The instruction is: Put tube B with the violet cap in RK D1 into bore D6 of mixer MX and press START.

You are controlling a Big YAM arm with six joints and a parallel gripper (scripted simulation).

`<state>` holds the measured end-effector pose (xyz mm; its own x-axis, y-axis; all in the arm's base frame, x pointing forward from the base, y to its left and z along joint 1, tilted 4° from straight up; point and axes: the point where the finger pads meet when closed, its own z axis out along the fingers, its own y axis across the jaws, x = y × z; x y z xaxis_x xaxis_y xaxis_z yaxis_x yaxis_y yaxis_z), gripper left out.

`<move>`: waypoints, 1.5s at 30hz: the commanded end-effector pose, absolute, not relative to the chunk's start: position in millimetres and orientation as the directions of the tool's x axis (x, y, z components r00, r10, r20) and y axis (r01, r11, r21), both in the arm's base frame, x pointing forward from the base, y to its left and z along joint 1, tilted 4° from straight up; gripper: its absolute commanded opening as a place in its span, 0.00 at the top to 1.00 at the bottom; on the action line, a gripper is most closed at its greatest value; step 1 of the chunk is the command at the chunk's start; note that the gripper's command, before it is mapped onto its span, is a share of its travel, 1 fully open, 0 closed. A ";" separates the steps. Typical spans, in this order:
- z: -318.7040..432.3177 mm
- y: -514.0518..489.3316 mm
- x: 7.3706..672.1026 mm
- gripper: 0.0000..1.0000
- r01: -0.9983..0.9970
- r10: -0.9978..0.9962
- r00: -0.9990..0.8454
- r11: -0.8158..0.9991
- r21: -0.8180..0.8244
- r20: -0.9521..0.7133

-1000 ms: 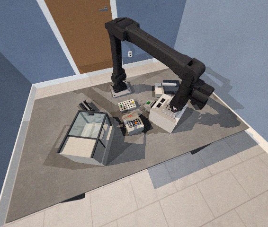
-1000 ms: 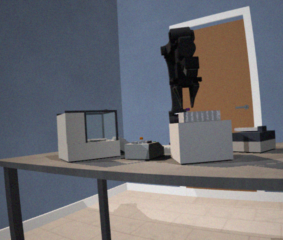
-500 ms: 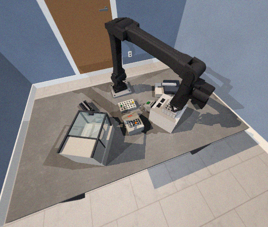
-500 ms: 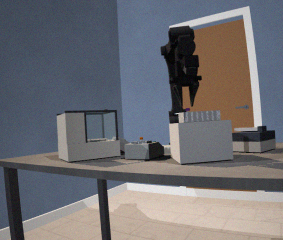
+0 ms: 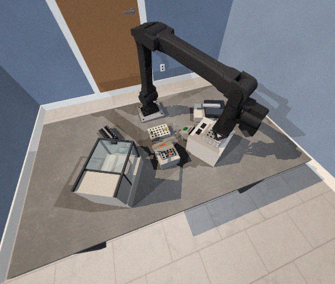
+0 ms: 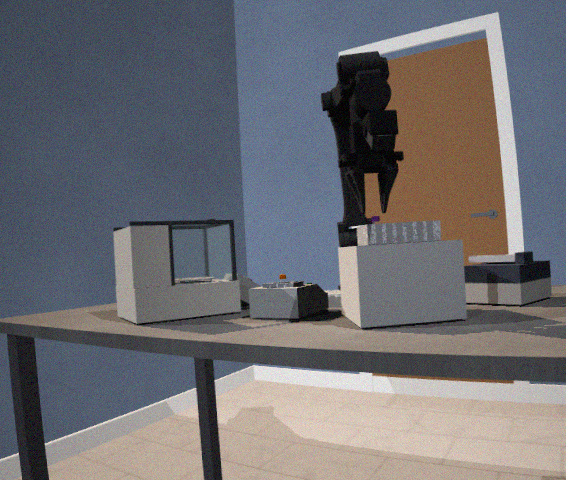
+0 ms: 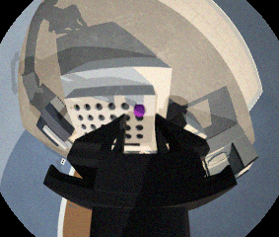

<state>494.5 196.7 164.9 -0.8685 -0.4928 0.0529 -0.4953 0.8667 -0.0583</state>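
1. Tube B (image 7: 139,111): only its violet cap shows, upright in a bore at the corner of the mixer's perforated block, cap just above the block top.
2. Mixer (image 6: 402,289): pale box standing level on the desk (image 6: 293,343), grey bored block (image 6: 402,232) on top, between the spectrophotometer and the dry block.

Lab bench setting: glass-walled balance (image 5: 109,165), tube rack (image 5: 159,131), mixer (image 5: 206,147) on table (image 5: 70,220); blue walls, door (image 5: 100,39).

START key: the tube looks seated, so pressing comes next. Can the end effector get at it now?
Probably yes: the end effector hangs open above the violet-capped tube, holding nothing.
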 end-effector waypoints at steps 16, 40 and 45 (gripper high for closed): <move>209.3 214.1 509.4 0.64 -0.491 -0.494 -0.869 0.869 -0.067 -0.038; 243.2 214.0 507.7 0.64 -0.492 -0.495 -0.868 0.868 -0.067 -0.039; 241.5 213.4 508.8 0.64 -0.491 -0.494 -0.869 0.869 -0.066 -0.034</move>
